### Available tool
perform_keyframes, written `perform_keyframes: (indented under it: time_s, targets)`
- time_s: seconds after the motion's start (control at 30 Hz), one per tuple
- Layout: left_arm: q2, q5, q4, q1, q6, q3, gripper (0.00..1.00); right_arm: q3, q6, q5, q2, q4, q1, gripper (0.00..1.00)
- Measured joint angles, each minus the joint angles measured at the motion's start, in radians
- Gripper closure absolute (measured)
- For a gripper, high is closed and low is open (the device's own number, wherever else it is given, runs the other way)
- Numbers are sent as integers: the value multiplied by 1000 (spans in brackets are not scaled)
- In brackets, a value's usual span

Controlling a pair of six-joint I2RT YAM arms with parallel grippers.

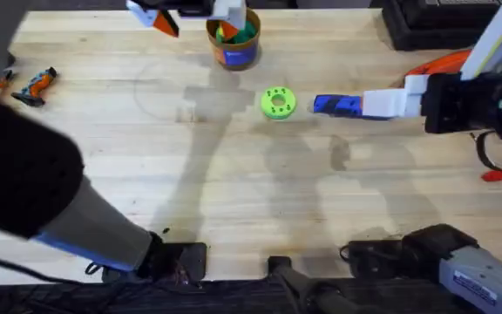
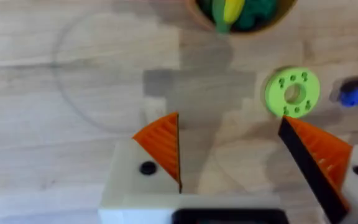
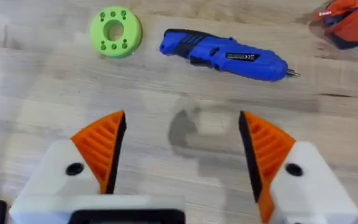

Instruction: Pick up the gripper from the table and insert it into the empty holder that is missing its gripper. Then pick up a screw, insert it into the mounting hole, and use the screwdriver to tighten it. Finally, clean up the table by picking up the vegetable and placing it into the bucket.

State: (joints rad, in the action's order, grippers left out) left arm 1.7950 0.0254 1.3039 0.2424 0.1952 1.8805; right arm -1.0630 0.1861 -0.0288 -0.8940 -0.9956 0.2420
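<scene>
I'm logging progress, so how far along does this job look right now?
Near the end. The vegetable already sits in the bucket, and the screwdriver lies on the table beside the green disc. The left gripper is open near the bucket; the right gripper is open over the screwdriver. Both hold nothing. The screw's tightness can't be judged.

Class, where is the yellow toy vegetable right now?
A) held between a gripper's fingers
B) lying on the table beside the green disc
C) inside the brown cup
C: the vegetable sits inside the brown cup, apart from the green disc.
</scene>
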Motion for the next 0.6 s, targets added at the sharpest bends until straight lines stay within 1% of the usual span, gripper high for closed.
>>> perform_keyframes:
  time_s: [0.13,0.23,0.37,0.5,0.6]
  targets:
    - [-54,-16,60,0,-8,-4,15,0,0,0,0,0,0,12]
    - [-110,-23,58,0,-10,-58,15,0,0,0,0,0,0,13]
    - [-219,-23,44,5,-12,-223,15,0,0,0,0,-8,0,13]
    - [-339,-21,-8,10,-11,-429,15,0,0,0,0,-10,0,13]
    - [-414,-19,-42,10,-11,-554,15,0,0,0,0,-12,0,12]
